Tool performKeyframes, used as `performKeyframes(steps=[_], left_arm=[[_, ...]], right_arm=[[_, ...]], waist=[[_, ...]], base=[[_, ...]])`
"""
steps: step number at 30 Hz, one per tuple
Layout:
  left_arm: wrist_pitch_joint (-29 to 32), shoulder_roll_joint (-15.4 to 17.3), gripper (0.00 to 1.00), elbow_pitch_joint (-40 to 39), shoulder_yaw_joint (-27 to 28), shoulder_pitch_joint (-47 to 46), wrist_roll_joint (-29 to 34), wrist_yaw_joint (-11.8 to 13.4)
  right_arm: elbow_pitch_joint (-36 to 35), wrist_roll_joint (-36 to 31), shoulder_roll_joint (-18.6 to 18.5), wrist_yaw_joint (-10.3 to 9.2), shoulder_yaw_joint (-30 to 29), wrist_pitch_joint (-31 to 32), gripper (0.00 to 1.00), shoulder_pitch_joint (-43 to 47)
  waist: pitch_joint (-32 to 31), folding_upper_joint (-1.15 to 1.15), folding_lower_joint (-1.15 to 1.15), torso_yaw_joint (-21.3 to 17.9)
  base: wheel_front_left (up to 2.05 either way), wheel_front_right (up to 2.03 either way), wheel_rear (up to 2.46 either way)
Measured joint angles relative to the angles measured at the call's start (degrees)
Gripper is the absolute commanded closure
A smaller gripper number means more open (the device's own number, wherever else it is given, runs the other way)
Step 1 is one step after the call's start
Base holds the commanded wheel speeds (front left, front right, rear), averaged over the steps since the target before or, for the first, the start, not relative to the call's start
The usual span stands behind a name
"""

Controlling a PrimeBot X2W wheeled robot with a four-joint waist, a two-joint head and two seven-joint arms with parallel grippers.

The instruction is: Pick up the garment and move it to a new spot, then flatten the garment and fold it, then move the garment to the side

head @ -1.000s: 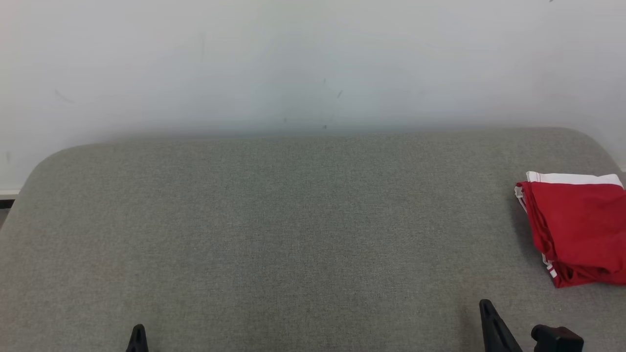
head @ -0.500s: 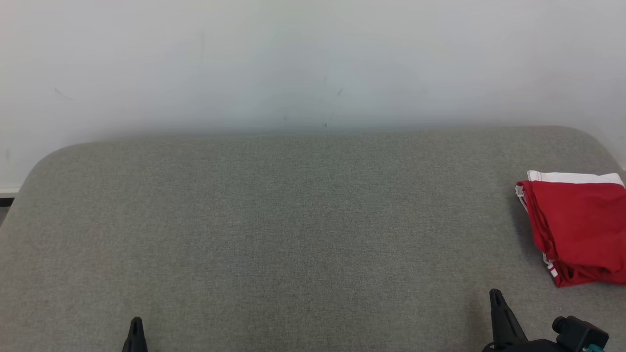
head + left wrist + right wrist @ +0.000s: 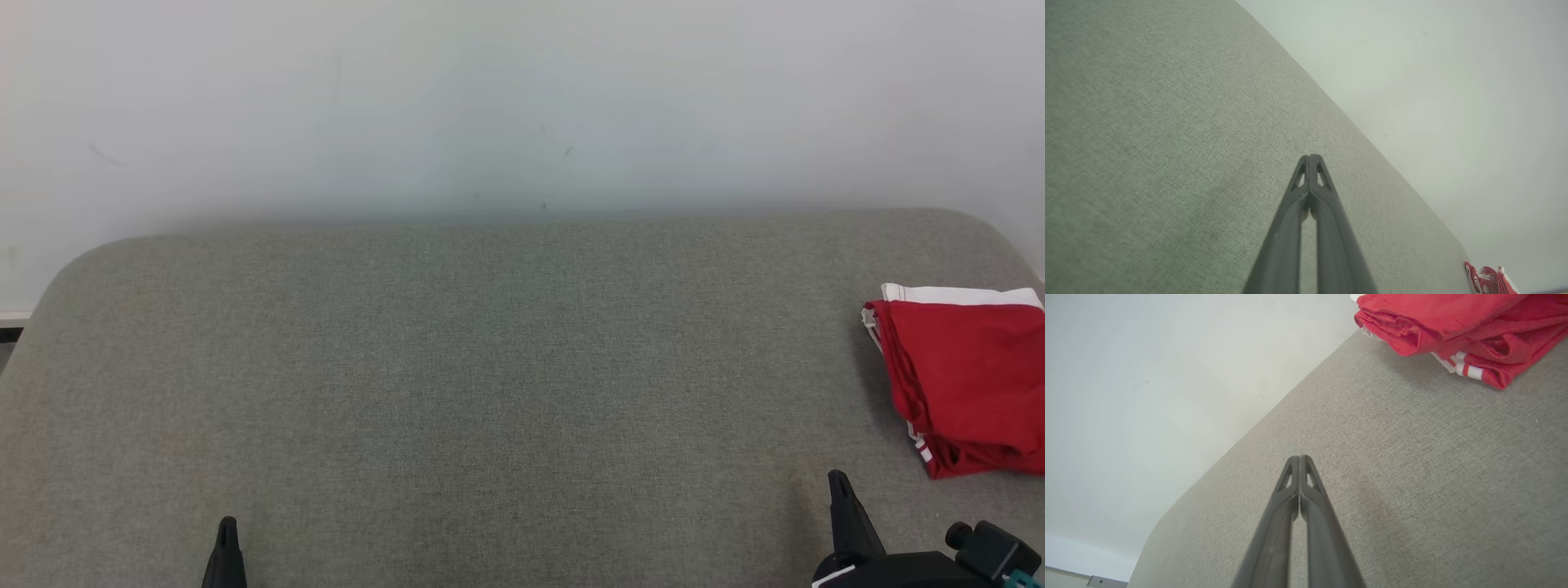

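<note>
At the right edge of the grey cushioned surface (image 3: 490, 367) lies the red garment (image 3: 963, 376), folded into a compact stack with white trim showing. The left tool (image 3: 227, 527) and right tool (image 3: 838, 483) sit at the near edge, fingers pressed together, holding nothing. The task looks all but done. The right tool, nearer the stack, should retreat straight back so no finger snags a loose fold.
</note>
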Motion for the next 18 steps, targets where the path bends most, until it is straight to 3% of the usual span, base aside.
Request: performKeyframes(steps=[18], left_arm=[[3.5,0.04,1.0,-0.32,0.33,-1.88,-12.54,-0.37]], right_arm=[[-1.68,13.68,0.2,-0.01,-1.42,3.3,1.0,-1.2]], waist=[[0.35,0.0,0.0,0.05]], base=[[0.0,0.0,0.0]])
